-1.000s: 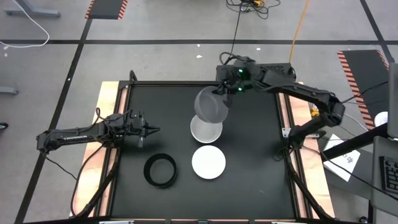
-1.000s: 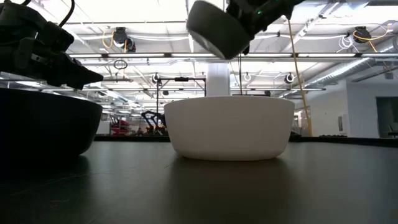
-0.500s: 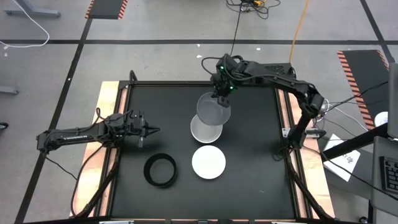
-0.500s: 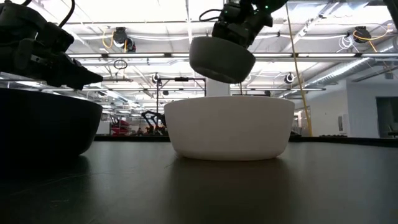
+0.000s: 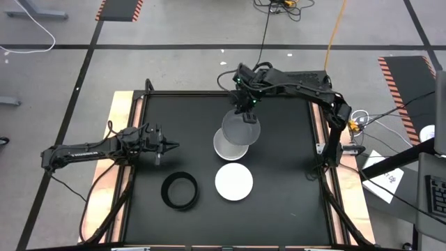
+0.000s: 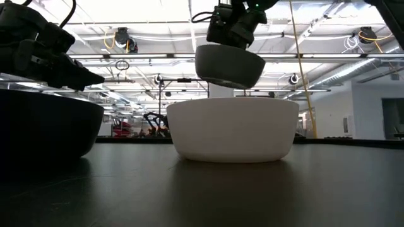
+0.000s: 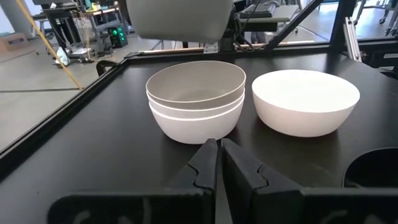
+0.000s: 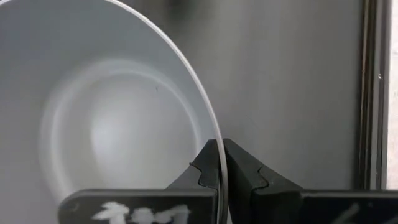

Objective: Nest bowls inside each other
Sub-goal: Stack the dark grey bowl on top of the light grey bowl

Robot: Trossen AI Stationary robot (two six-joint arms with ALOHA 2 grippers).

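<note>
Your right gripper [image 5: 243, 106] pinches the grey bowl [image 6: 229, 65] by its rim, just above the stack [image 7: 196, 99] of three; white bowl [image 5: 233, 181] and black bowl [image 5: 180, 191] wait on the desk [image 5: 286, 167], left gripper [image 5: 169, 146] closed, empty.

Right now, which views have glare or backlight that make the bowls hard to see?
Low view: bright ceiling lights backlight the scene, so the black bowl and left gripper are near silhouettes. High view: even light, the grey bowl reads clearly. Right wrist view: that bowl looks pale, with little shading.
</note>
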